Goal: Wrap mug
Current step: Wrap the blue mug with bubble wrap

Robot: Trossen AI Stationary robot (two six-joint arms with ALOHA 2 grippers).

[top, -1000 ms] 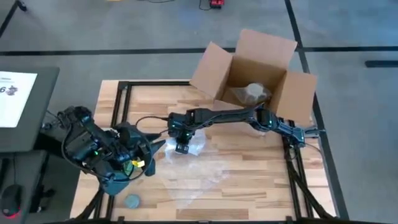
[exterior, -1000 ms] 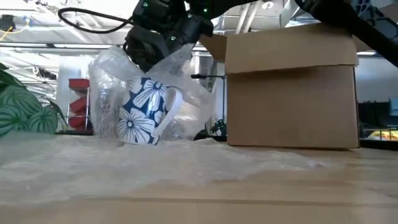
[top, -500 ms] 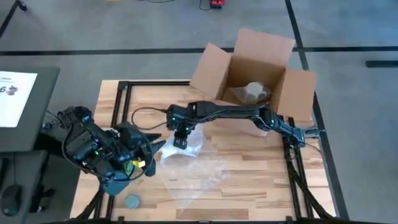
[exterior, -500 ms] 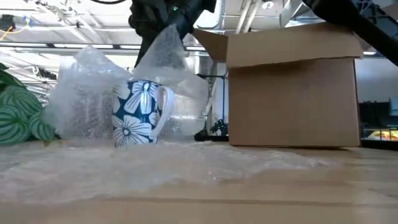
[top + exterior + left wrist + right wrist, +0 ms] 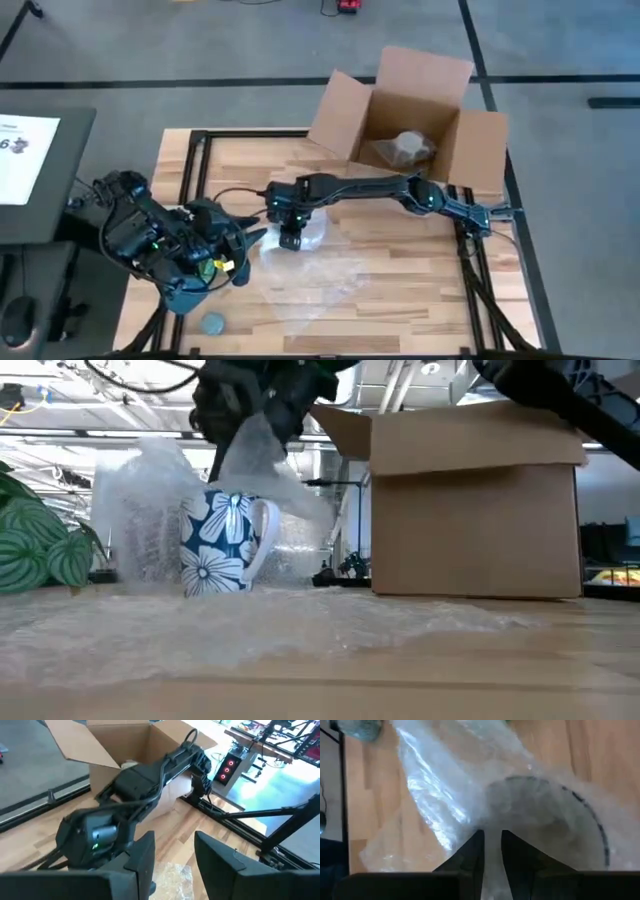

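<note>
Your right gripper (image 5: pixel 491 851) is pinching limp, slippery clear bubble wrap (image 5: pixel 140 520) over the fragile blue-flowered ceramic mug (image 5: pixel 228 543); the left gripper (image 5: pixel 172 852) is waiting, fingers apart.

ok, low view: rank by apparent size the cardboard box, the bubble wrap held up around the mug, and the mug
1. Brown cardboard box, largest.
2. Raised clear bubble wrap, smaller; its edges blend into the sheet on the table, so the extent is rough.
3. Blue-and-white flowered mug, smallest.
All sit at similar depth, so the order holds.
</note>
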